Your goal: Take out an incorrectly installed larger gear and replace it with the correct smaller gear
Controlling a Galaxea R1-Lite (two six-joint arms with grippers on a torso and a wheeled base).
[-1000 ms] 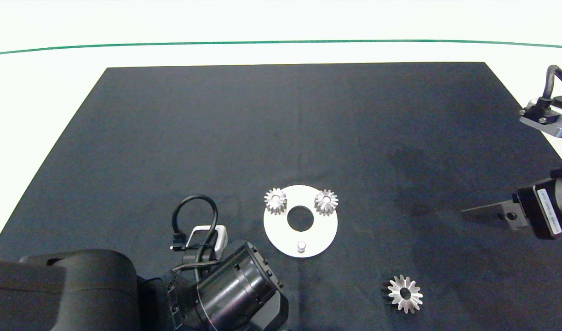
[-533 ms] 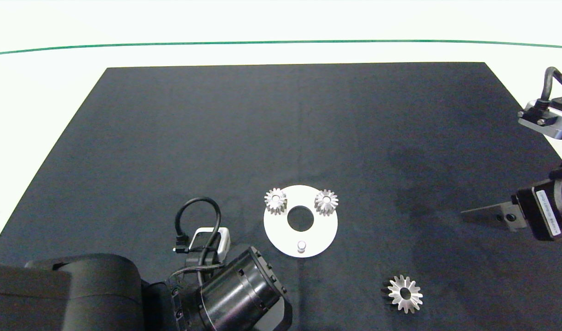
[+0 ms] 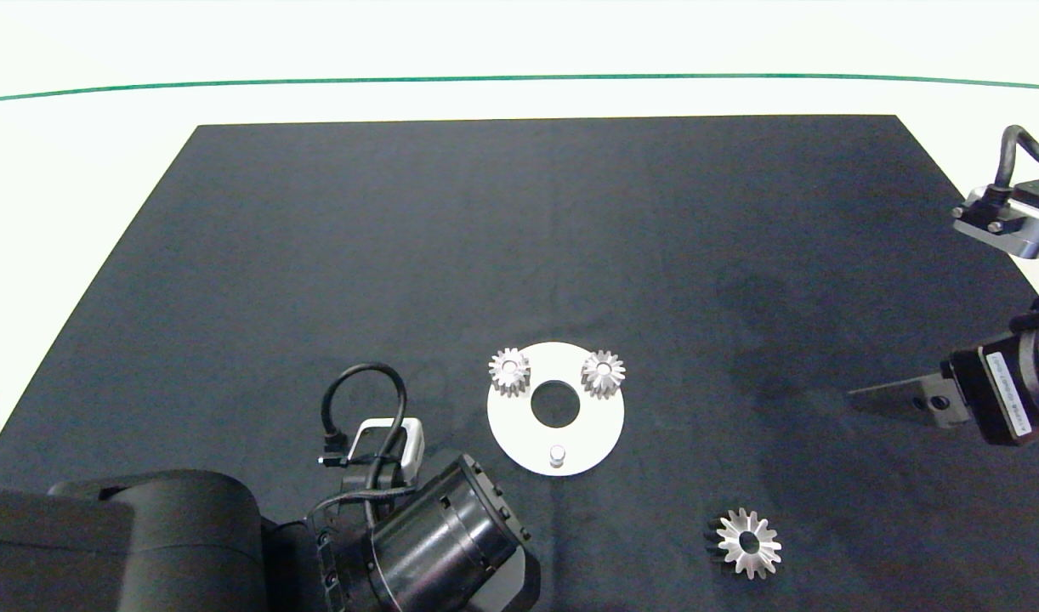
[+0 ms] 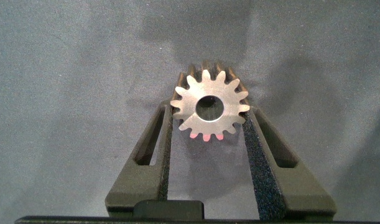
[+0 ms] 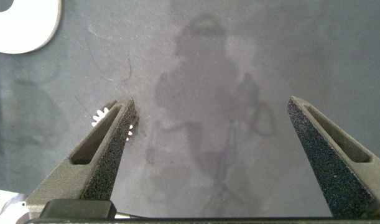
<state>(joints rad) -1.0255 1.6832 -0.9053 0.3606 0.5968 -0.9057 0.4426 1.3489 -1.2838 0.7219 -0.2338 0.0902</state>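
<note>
Black mat covers most of the off-white table, which has a thin green line running along its far side. On the mat sits a white round plate with two shiny silver gears on its far part and a little silver pin at its near edge. The silver larger gear lies on the mat, near and right of the plate. The left gripper, with dull grey-green fingers and black pads, pinches the smaller gear, silver with a pinkish tint on its lower teeth. Both arms are black.
</note>
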